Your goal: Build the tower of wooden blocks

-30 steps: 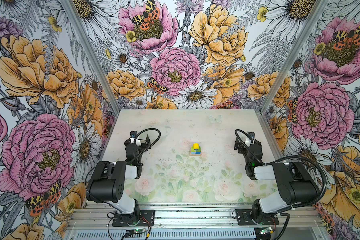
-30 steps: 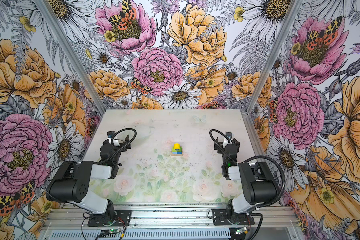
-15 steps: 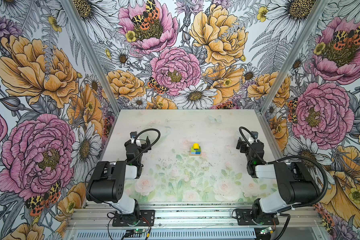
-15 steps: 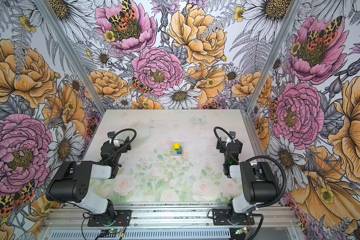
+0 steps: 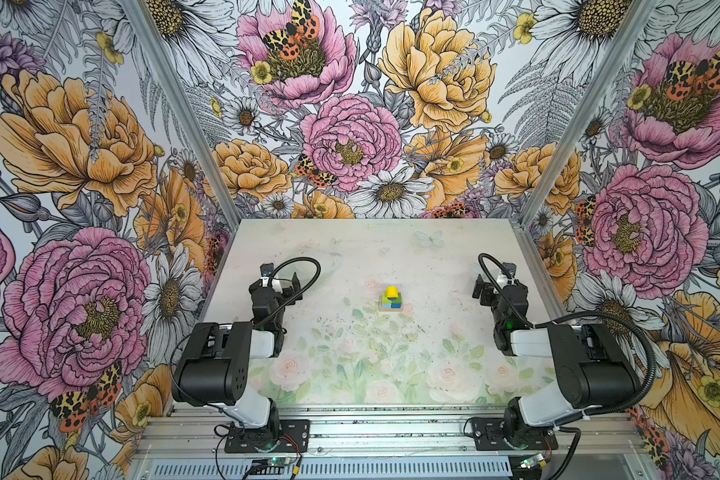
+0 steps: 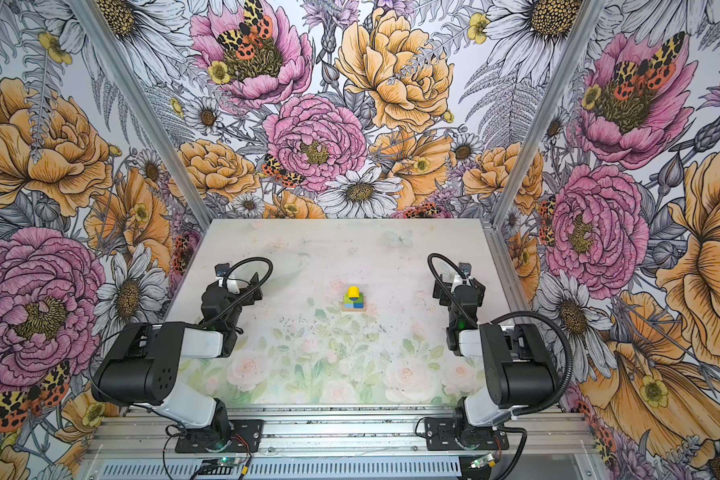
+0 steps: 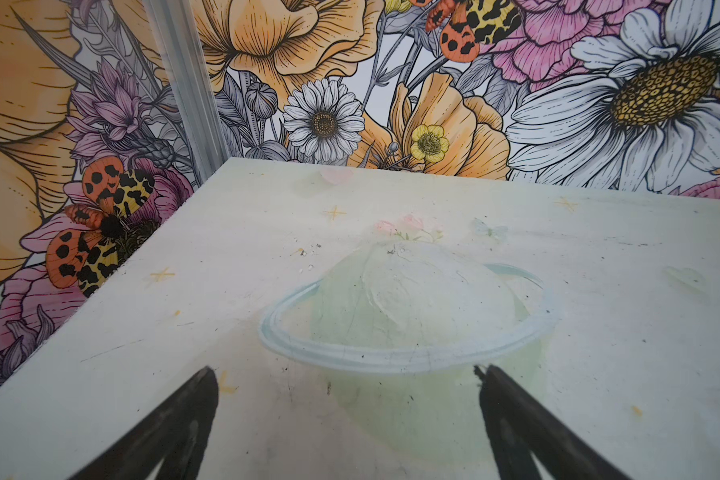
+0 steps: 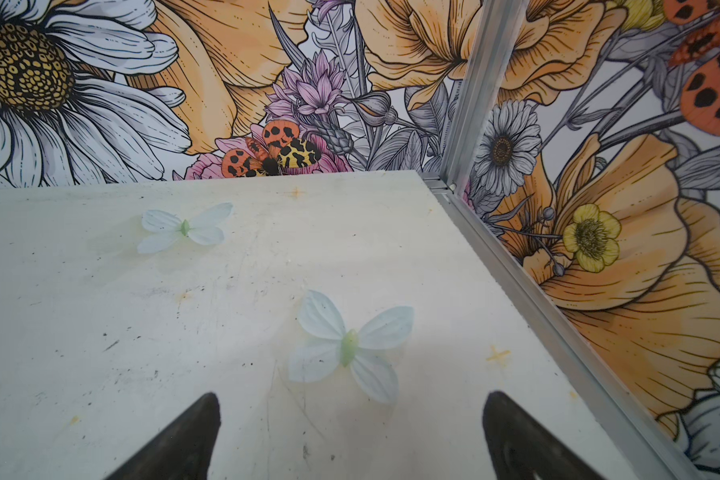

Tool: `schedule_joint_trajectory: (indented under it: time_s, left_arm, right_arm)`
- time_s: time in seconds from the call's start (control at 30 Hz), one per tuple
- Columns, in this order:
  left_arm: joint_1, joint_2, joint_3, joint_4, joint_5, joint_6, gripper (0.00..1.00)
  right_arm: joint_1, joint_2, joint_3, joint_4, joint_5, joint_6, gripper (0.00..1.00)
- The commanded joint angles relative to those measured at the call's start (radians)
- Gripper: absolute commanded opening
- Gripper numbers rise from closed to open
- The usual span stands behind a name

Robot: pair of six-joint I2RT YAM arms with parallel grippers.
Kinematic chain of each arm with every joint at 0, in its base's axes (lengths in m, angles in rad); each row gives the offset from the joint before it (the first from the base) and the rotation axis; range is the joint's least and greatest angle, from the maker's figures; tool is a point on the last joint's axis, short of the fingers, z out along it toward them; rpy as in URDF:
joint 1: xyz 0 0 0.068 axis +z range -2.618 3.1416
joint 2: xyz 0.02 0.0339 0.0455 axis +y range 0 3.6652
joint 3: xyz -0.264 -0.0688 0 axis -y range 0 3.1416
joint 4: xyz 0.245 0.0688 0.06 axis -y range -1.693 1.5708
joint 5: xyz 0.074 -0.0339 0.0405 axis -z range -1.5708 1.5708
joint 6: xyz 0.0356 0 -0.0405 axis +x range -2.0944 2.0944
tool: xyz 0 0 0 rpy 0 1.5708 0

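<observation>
Moved: the right claw (image 5: 479, 287) (image 8: 350, 399) has drawn slightly farther from the wood block tower (image 5: 391, 300) (image 6: 354, 300), toward the side wall; the left claw (image 5: 295, 284) (image 7: 346, 374) and the tower stand as before.
Wood block tower: upright near the middle of the surface (image 5: 350, 249). A tan bar forms the base, light and dark blue cubes sit side by side on it, green is above them, and a yellow half-round is on top.
Left claw: well to the left of the tower, fingers spread wide, holding nothing, over a printed ringed planet (image 7: 408, 316).
Right claw: well to the right of the tower, fingers spread wide, empty, over a printed pale butterfly (image 8: 350, 345).
</observation>
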Motion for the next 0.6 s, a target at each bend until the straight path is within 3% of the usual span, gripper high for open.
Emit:
schedule_joint_trajectory:
  time_s: [0.0,0.57]
  left_arm:
    - [-0.001,-0.014,0.003,0.004,-0.019,-0.005,0.99]
    - [-0.004,-0.014,0.004,0.003,-0.026,-0.003,0.99]
  right_arm:
    - [0.001,0.003,0.007,0.008,0.008,0.013,1.00]
    - [0.001,0.002,0.007,0.009,0.007,0.013,1.00]
